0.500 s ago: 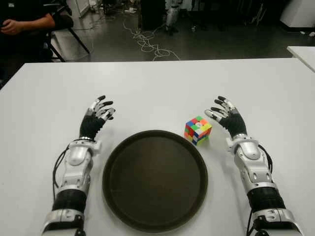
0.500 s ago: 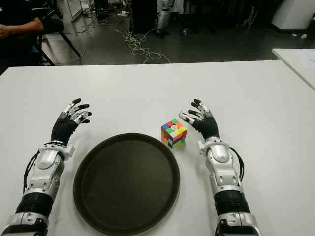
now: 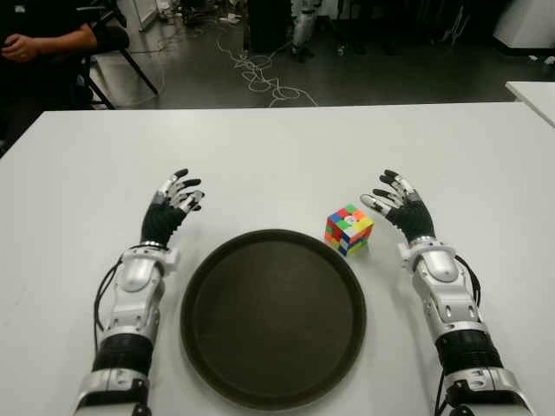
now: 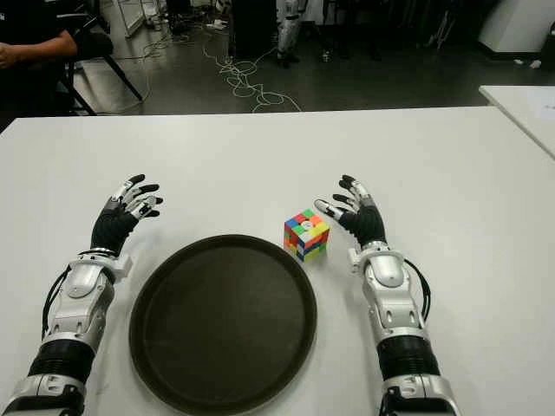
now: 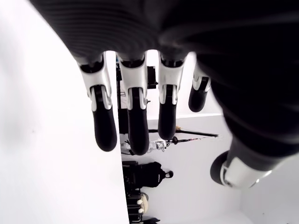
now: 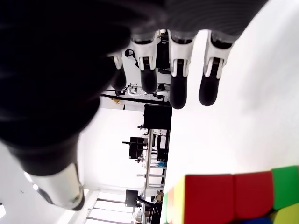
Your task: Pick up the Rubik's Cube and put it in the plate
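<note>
A Rubik's Cube [image 3: 349, 229] stands on the white table [image 3: 277, 147], just beyond the right rim of a round dark plate [image 3: 273, 317]. My right hand [image 3: 395, 201] is open a short way to the cube's right, fingers spread and holding nothing. The right wrist view shows the cube [image 6: 233, 196] close beside the open fingers [image 6: 179, 88], apart from them. My left hand [image 3: 175, 200] is open at the plate's left, holding nothing, and nothing lies in the plate.
A second white table [image 3: 533, 94] shows at the far right. A seated person [image 3: 48, 39] is past the table's far left corner, and cables [image 3: 260, 74] lie on the dark floor beyond the far edge.
My left hand has not moved. The cube, the plate and my right hand look unchanged.
</note>
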Controlling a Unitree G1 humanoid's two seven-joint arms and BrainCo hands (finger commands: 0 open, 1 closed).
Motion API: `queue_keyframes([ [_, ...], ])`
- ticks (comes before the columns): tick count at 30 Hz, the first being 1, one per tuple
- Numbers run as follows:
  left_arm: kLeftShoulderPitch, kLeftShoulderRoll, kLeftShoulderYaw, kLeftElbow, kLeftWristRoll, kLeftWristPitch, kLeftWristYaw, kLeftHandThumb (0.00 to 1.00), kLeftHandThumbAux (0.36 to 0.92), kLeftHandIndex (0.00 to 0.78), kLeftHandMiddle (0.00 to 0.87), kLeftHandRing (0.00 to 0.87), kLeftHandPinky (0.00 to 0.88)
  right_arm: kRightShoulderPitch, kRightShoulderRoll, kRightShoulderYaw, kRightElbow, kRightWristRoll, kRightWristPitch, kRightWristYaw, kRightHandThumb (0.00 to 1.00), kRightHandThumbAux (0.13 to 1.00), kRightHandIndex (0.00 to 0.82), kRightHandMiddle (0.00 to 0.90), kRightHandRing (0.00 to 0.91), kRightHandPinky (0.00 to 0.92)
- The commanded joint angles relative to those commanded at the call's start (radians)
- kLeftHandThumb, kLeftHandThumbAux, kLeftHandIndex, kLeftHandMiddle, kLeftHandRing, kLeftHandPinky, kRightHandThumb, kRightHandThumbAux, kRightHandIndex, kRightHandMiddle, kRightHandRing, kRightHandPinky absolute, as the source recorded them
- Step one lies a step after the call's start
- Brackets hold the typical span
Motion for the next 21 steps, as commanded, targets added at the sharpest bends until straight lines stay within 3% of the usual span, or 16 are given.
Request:
queue_keyframes([
  [21,0.002,-0.003,0.000,-0.009,0.002,0.006,0.003,0.567,0.643,0.147,0.259,0.300,0.365,-0.001,0.000,0.006,0.011,-0.011,-0.027,-0.010,0.122,0.757,0.072,0.154,0.180,0.229],
])
